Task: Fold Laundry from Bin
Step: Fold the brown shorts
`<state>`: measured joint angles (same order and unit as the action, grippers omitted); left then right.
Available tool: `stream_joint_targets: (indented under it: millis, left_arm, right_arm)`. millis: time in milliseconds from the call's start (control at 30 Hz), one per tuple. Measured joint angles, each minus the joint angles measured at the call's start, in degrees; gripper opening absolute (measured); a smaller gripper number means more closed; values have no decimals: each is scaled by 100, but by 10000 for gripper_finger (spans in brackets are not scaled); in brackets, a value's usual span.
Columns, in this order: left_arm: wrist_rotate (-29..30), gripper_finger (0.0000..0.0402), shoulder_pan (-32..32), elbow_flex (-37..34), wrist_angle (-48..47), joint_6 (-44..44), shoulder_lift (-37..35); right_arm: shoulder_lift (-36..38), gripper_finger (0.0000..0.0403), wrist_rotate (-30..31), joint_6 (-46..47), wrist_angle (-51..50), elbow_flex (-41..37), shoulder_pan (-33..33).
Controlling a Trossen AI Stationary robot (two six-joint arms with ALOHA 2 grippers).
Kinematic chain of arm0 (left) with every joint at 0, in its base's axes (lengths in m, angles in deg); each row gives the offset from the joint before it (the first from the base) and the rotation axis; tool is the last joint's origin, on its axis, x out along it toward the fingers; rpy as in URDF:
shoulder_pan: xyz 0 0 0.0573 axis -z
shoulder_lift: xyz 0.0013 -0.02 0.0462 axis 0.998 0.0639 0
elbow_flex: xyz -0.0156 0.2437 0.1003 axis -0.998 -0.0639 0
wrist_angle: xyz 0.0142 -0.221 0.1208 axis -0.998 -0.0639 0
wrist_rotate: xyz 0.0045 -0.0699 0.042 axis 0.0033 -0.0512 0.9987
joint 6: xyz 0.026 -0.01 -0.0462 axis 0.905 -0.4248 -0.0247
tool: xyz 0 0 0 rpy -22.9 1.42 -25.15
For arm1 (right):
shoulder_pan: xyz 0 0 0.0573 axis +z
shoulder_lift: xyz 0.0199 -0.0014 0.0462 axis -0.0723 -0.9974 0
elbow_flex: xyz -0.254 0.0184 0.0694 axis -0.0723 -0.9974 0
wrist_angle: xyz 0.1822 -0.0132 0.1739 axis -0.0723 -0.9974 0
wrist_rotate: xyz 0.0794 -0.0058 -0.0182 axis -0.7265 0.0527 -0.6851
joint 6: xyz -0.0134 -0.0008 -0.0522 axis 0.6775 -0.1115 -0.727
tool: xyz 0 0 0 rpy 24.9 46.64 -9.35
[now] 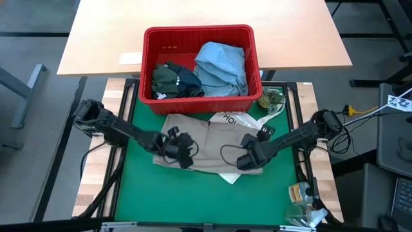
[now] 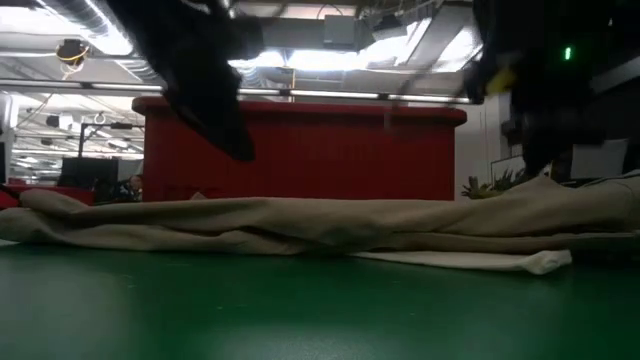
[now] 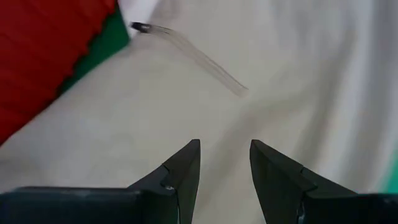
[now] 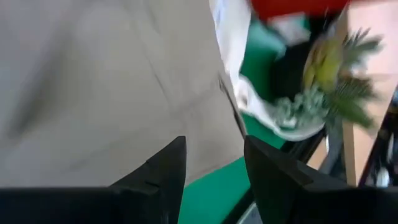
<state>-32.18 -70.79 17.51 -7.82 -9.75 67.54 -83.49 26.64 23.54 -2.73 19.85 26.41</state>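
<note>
The laundry is split between two places: a beige garment (image 1: 206, 145) lies spread flat on the green mat (image 1: 193, 200) just in front of the bin (image 1: 201, 38), over a white tote bag (image 1: 235, 119), while a light blue shirt (image 1: 222, 67) and a dark olive-green piece (image 1: 168, 78) sit inside the red bin. My left gripper (image 1: 183, 153) hovers over the beige garment's left part, fingers (image 3: 186, 168) spread apart with nothing between them. My right gripper (image 1: 246, 161) hangs over its right part, fingers (image 4: 168, 168) likewise parted and empty. A small plant (image 1: 271, 100) stands beside the bin's right corner.
</note>
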Motion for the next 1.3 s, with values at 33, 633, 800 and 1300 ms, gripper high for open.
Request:
stream_joint_targets:
  millis: [33,633,800,1300]
  left_arm:
    - [-23,135,-154,-20,24,31,0]
    - [6,135,-1870,-1194,265,-79,2]
    - [-11,135,-1954,-1282,233,-155,4]
    - [-2293,82,-1080,-135,273,273,-101]
  right_arm:
    - [0,163,-90,-1,69,-150,-104]
    - [-2,163,-444,-2,1134,-1258,-767]
    - [44,163,-752,-27,488,-955,-763]
    - [515,163,-737,-13,855,416,510]
